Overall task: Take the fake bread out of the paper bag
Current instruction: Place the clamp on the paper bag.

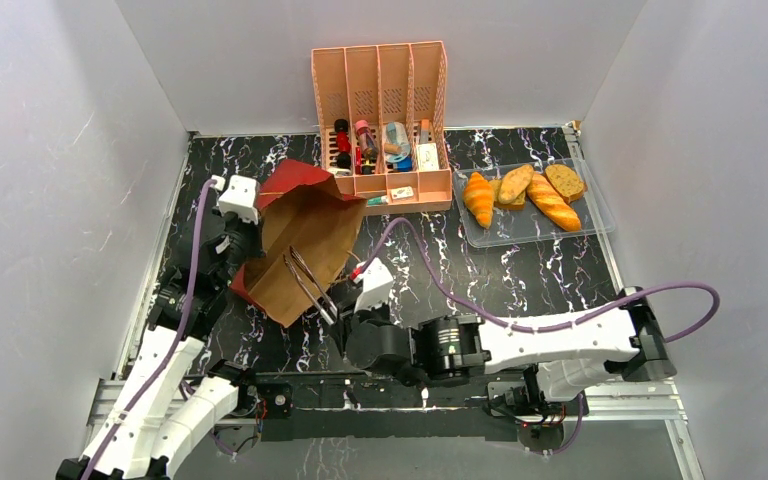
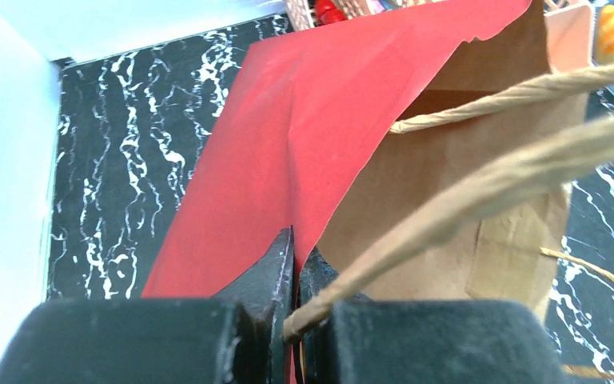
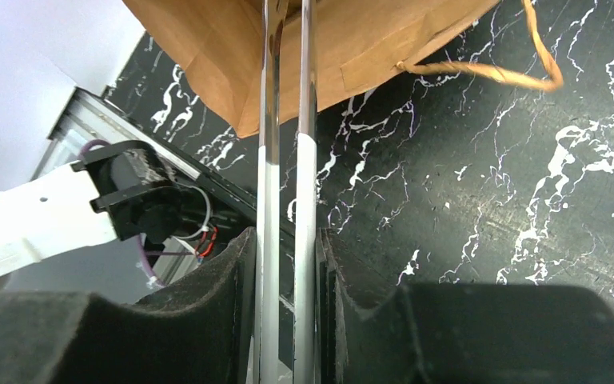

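Note:
The paper bag (image 1: 305,235) lies tilted on the black marble table, brown with red parts. My left gripper (image 1: 243,268) is shut on its red edge; in the left wrist view the fingers (image 2: 276,268) pinch the red paper (image 2: 288,136) and a handle cord (image 2: 480,184) runs past them. My right gripper (image 1: 348,318) is shut on metal tongs (image 3: 268,120) whose two arms reach up to the bag (image 3: 352,40). The tongs (image 1: 307,278) lie over the bag's mouth. A croissant (image 1: 478,198), a baguette (image 1: 552,202) and two brown slices (image 1: 515,184) lie on the clear tray (image 1: 505,232). The bag's inside is in view.
A pink slotted organizer (image 1: 380,90) with small bottles and boxes stands at the back, touching the bag's far corner. White walls enclose the table on three sides. A bag handle (image 3: 488,74) hangs from the bag beside the tongs.

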Available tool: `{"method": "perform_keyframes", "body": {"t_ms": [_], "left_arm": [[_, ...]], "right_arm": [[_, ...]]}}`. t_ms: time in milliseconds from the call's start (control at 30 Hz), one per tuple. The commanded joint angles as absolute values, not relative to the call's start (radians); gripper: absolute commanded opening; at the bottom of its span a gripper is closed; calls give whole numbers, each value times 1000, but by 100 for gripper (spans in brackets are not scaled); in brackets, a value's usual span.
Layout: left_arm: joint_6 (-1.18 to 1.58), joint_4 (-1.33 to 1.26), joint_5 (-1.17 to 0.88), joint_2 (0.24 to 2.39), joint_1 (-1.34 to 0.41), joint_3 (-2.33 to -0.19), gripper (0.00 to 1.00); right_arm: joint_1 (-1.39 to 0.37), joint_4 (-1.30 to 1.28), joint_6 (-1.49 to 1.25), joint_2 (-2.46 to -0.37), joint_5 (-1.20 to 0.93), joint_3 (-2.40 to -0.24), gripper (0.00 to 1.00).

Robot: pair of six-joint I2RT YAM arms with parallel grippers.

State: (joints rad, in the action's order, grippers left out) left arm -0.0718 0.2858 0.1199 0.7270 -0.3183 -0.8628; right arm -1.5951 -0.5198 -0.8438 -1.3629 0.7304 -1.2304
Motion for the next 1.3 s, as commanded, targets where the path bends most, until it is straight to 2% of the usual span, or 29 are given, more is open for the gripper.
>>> {"method": "perform_keyframes", "body": {"t_ms": [0, 233, 567, 933, 1267], "left_arm": [[-83, 240, -42, 634, -321, -816, 0], [-34, 228, -184, 529, -320, -737, 0], [-10, 257, -268, 472, -321, -699, 0], [17, 267, -292, 454, -321, -664, 0], [17, 257, -295, 472, -321, -649, 0]], "right_arm": [[-1591, -402, -891, -1391, 763, -1247, 23], [-1570, -354, -947, -1530, 710, -1243, 23], [-1482, -211, -980, -1619, 620, -1179, 22], [-1398, -51, -1013, -1692, 459, -1137, 28], [-1367, 210, -1117, -1666, 295, -974, 32]]}}
